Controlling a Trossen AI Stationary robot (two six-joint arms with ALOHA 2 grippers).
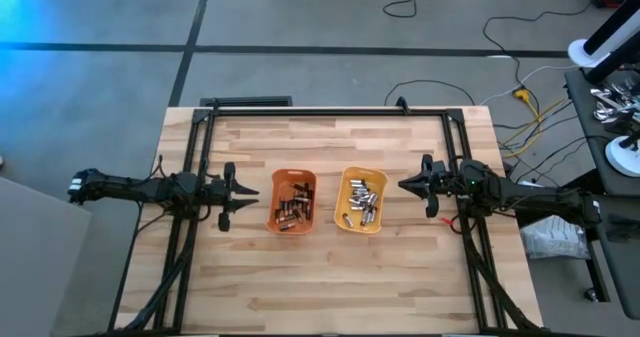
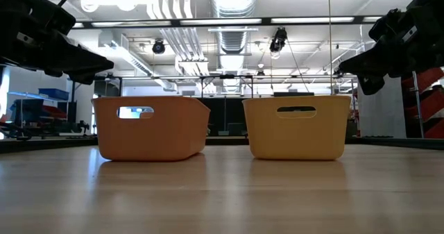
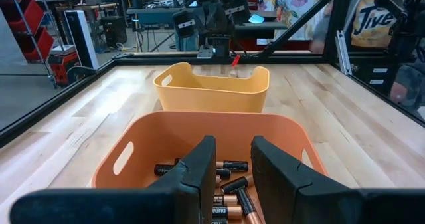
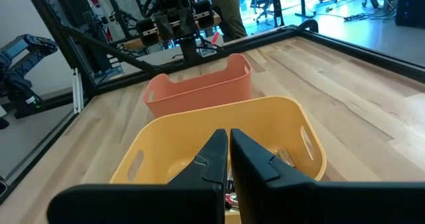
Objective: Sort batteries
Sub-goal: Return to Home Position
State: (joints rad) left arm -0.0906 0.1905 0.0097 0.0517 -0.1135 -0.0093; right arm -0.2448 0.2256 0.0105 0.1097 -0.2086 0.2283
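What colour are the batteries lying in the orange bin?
The batteries are black with coppery ends, clearest in the left wrist view.

Small cylindrical batteries lay sorted by kind in two trays side by side on the wooden counter (image 1: pixel 330 277).

The dark cylindrical batteries with coppery bands (image 1: pixel 293 213) lay on their sides in a loose heap on the floor of the orange rectangular plastic tray (image 1: pixel 271 202), pointing in different directions, some touching or overlapping. The silvery metallic cylindrical batteries (image 1: pixel 365 202) lay likewise jumbled inside the yellow rectangular plastic tray (image 1: pixel 341 192) just beside it. Each cell was far smaller than its tray.
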